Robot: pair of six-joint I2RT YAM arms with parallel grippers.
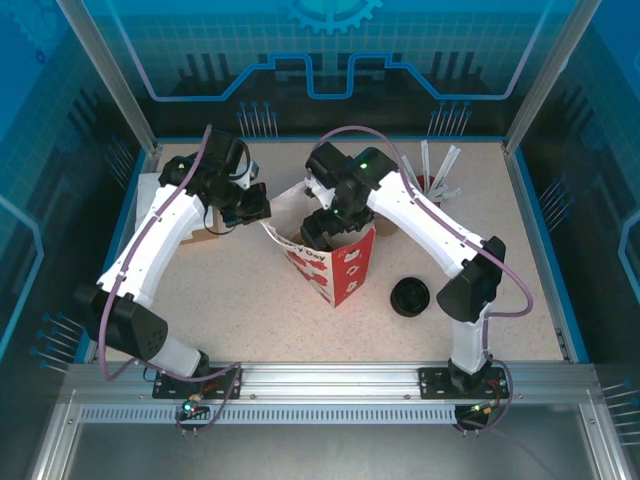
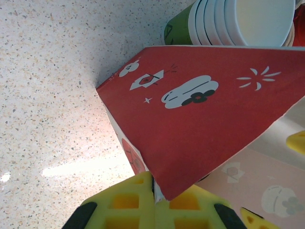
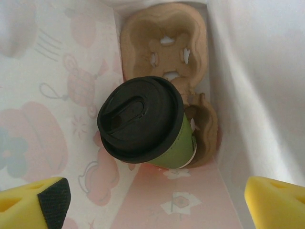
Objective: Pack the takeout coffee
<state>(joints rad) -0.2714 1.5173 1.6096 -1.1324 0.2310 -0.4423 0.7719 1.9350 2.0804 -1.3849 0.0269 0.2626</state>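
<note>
Right wrist view, inside the bag (image 3: 57, 95): the coffee (image 3: 143, 121) leans in the tray's (image 3: 164, 43) 6 o'clock well, with the right gripper (image 3: 155, 198) spread wide and clear of it. Left wrist view: the left gripper (image 2: 153, 205) is pinched on the bag's edge at 6 o'clock.

One takeout coffee (image 3: 143, 125), one bag (image 1: 345, 275), one carrier (image 3: 164, 45).

The bag (image 2: 205, 109) is red outside with white cartoon prints and pale pink inside, the takeout coffee (image 3: 143, 121) at frame centre has a yellow-green wall and a black lid, the cup carrier (image 3: 164, 43) above it is tan, and the table (image 2: 52, 71) at left is speckled beige.
</note>
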